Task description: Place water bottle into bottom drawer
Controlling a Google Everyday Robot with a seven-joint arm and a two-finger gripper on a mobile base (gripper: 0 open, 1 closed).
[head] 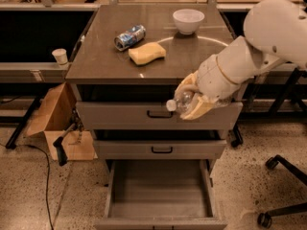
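My gripper [191,98] hangs in front of the cabinet's top drawer, to the right of its black handle, with cream fingers [197,110] closed around the water bottle [181,101]. The clear bottle lies roughly level in the grasp, its white cap pointing left. Below, the bottom drawer [160,210] is pulled open, showing a plain grey box interior with nothing in it. The bottle sits well above that drawer, over its right half.
On the cabinet top lie a crushed blue-silver can [129,37], a yellow sponge [147,53] and a white bowl [188,20]. An open cardboard box [56,122] stands left of the cabinet. A chair base [283,186] sits at the right.
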